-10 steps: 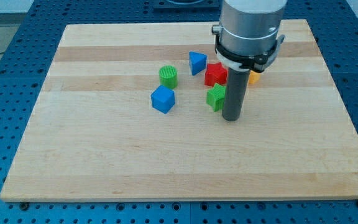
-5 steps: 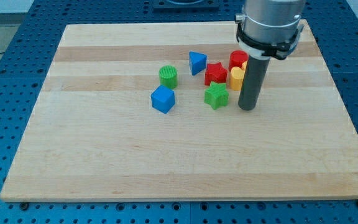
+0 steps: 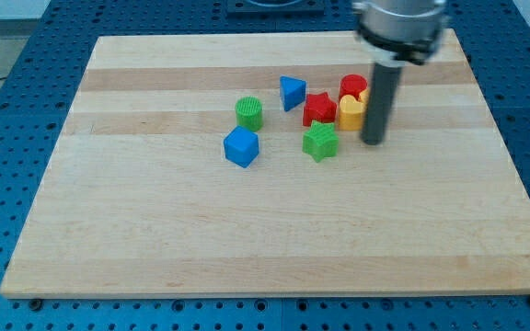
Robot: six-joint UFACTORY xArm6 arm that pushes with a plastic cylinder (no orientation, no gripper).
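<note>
My tip [image 3: 373,142] sits on the desk [image 3: 155,239] just to the view's right of the yellow block [image 3: 351,113]; no jaws on this tool, only a rod. Red block [image 3: 351,87] is above the yellow block, green star [image 3: 320,142] lower left.

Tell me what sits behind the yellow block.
A red block sits just behind the yellow block, touching it; its lower part is hidden. My tip is beside the yellow block, on the view's right.

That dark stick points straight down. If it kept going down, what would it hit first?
My tip already sits on the wooden board, so that comes first. The yellow block is just to the view's left, apparently touching the rod.
</note>
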